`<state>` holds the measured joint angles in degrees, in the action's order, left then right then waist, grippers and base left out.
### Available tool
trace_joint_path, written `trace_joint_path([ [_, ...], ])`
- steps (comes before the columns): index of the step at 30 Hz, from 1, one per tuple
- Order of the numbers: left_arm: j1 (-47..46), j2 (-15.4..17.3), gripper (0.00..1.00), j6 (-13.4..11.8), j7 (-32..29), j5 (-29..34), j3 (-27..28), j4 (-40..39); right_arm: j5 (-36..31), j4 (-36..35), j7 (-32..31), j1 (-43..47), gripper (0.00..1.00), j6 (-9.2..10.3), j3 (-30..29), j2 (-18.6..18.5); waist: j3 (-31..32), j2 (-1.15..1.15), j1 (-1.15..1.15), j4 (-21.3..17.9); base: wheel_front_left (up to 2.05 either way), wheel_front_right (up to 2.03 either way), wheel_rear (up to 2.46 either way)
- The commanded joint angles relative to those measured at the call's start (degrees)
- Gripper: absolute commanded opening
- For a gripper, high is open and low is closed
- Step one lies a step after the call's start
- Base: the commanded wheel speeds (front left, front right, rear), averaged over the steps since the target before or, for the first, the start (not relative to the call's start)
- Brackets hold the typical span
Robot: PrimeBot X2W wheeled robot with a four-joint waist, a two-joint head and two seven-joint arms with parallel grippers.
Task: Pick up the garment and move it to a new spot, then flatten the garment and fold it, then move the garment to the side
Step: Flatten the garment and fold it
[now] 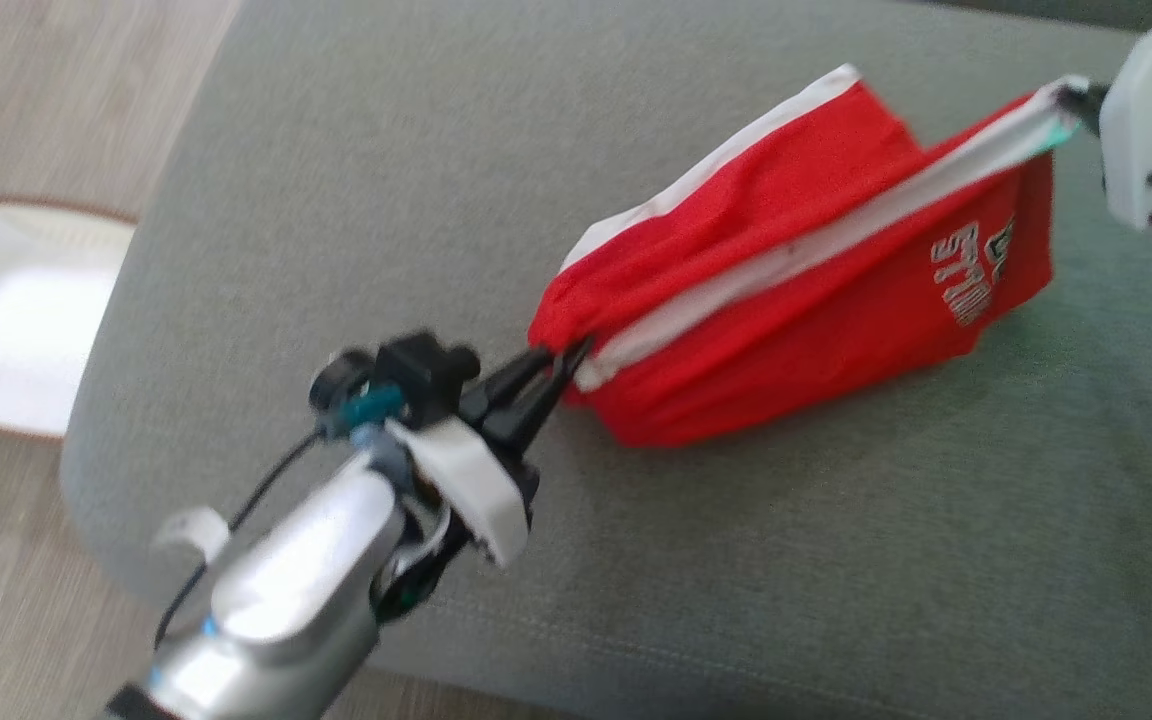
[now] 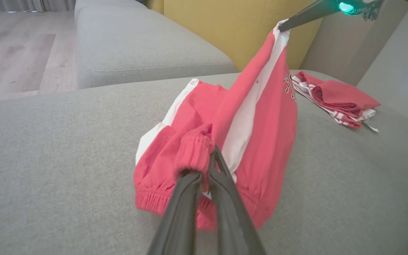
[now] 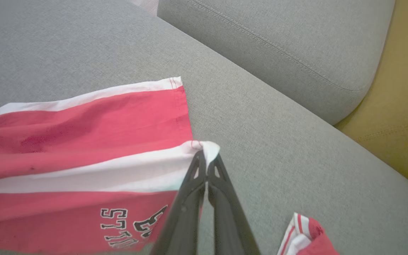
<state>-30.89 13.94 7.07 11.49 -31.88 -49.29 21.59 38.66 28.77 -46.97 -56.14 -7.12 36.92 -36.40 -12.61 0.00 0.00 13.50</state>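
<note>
1. Garment (image 1: pixel 816 290) — red shorts with a white stripe. I see them strung between both pincers, lower folds on the grey cushion (image 1: pixel 386 180).
2. Left gripper (image 1: pixel 564 360): clamped on the elasticated edge.
3. Right gripper (image 1: pixel 1074 98): pinched tight on a hem corner.
4. Handling — light and limp, I judge; corners are the best hold.

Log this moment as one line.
red shorts: stretched, sagging onto sofa | left end effector: shut on waistband | right end effector: shut on hem | folded garment: nearby
</note>
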Motion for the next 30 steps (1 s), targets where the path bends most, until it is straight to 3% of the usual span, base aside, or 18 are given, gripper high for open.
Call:
trace_joint_path([
  [1,-3.3,0.8,0.0,0.2,0.8,-0.4,2.4,-0.9,-0.7,-0.9,0.0,-1.8,0.0,-0.36,-0.5,-0.1,-2.5,0.0,0.0,2.2,0.0,0.0,0.0],
  [10,-11.4,-2.3,0.0,0.4,3.0,-0.7,0.6,7.8,-4.8,8.9,3.0,-11.2,0.0,-0.36,2.3,4.1,-8.4,0.0,0.0,5.5,0.0,0.0,0.0],
  [20,-16.1,-5.3,0.0,0.4,3.5,-1.5,-0.7,12.6,-6.8,16.5,10.3,-16.4,0.0,-0.36,7.7,5.9,-12.2,0.0,0.0,6.8,0.0,0.0,0.0],
  [21,-16.3,-5.4,0.0,0.4,3.5,-1.4,-0.4,12.8,-6.8,17.1,11.6,-16.8,0.55,-0.36,7.9,6.1,-12.4,0.0,0.0,6.7,0.0,0.0,0.0],
  [22,-16.4,-5.5,0.0,0.4,3.5,-1.2,-0.1,13.1,-6.6,17.8,12.7,-17.1,1.0,-0.36,8.1,6.5,-12.6,0.0,0.0,6.5,0.0,0.0,0.0],
  [23,-16.5,-5.4,0.04,0.4,3.5,-0.9,0.3,13.3,-6.4,18.1,13.9,-17.3,1.0,-0.36,8.6,7.0,-12.7,0.0,0.0,6.3,0.0,0.0,0.0],
  [24,-16.5,-5.4,0.45,0.4,3.5,-0.6,0.8,13.7,-6.3,18.4,15.1,-17.5,1.0,-0.36,9.1,7.3,-12.7,0.0,0.0,6.0,0.0,0.0,0.0],
  [25,-16.5,-5.4,0.62,0.4,3.5,-0.3,1.3,14.0,-6.2,18.8,16.1,-17.7,1.0,-0.36,9.8,7.6,-12.7,0.0,0.0,5.8,0.0,0.0,0.0],
  [26,-16.4,-5.4,0.87,0.4,3.5,0.1,1.8,14.3,-6.1,19.1,17.0,-17.8,1.0,-0.36,10.6,7.8,-12.5,0.0,0.0,5.4,0.0,0.0,0.0],
  [27,-16.2,-5.3,1.0,0.4,3.5,0.6,2.4,14.5,-6.0,19.5,18.0,-17.8,1.0,-0.36,11.1,7.9,-12.2,0.0,0.0,5.1,0.0,0.0,0.0],
  [30,-15.3,-5.1,1.0,0.4,3.5,2.0,5.2,14.5,-5.8,20.7,21.9,-17.8,1.0,-0.36,12.2,8.0,-11.0,0.0,0.0,4.1,0.0,0.0,0.0],
])
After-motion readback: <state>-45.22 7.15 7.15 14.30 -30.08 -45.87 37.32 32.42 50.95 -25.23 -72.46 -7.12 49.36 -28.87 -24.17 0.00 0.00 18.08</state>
